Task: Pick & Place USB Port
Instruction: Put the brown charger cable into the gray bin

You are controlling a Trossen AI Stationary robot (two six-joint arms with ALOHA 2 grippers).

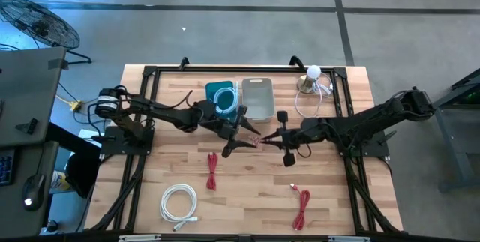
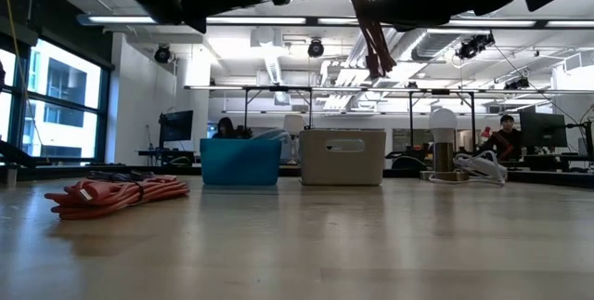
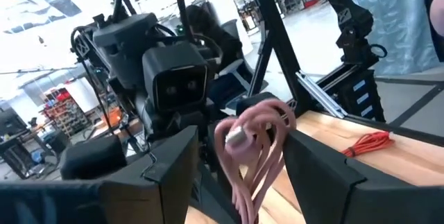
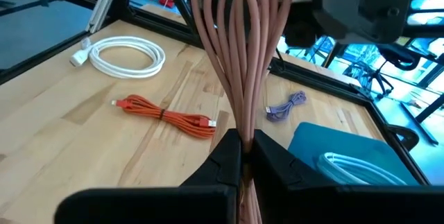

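Note:
A bundle of pink USB cable hangs above the middle of the table, with my right gripper shut on it. Its looped end with a plug points at my left gripper. That gripper is open, its fingers standing on either side of the bundle without touching it. In the high view the two grippers meet nose to nose in front of a blue bin and a grey bin. The low view shows the cable well above the table top. My right gripper pinches several strands of the pink cable bundle together between its two fingers. It comes in about level from the table's right side. The strands run on past the fingertips toward the left gripper. The bundle is lifted clear of the table, its free end drooping.
Two red cables and a white coil lie on the near half of the table. A small purple cable lies near the blue bin, which holds a pale cable. A lamp with a white cord stands at the far right.

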